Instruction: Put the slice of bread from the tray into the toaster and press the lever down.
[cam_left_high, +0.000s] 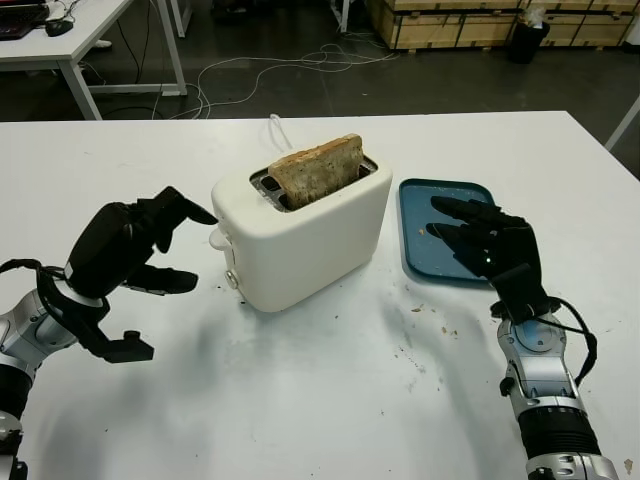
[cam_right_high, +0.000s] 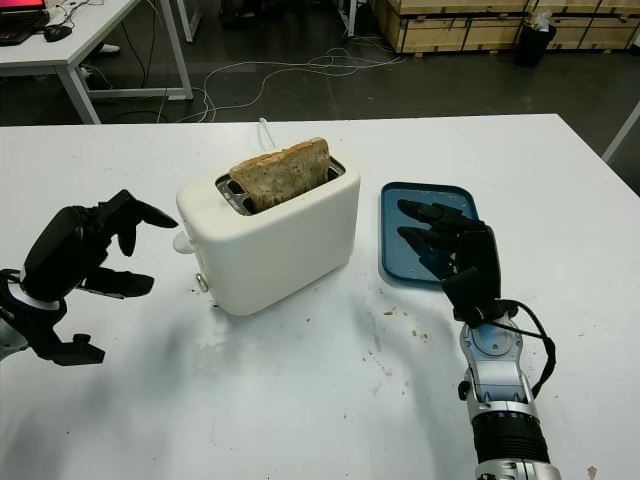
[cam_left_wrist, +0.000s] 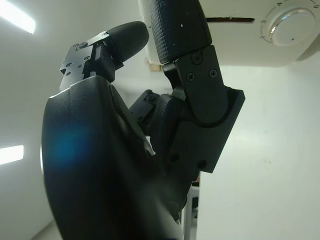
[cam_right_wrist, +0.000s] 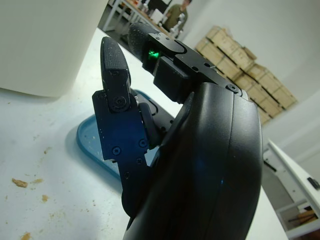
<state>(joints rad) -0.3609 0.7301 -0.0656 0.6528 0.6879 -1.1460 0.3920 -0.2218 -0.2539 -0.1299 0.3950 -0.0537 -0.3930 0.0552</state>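
The bread slice (cam_left_high: 316, 170) — lower half hidden inside the toaster (cam_left_high: 300, 235).

Even overhead lighting; the white table (cam_left_high: 300, 400) reads bright, the floor beyond it dim. The toaster (cam_left_high: 300, 235) casts a soft shadow toward the viewer. In the left wrist view, ceiling strip lights (cam_left_wrist: 17, 17) flare, and a blue sheen marks the out-of-focus left hand (cam_left_wrist: 100, 165).
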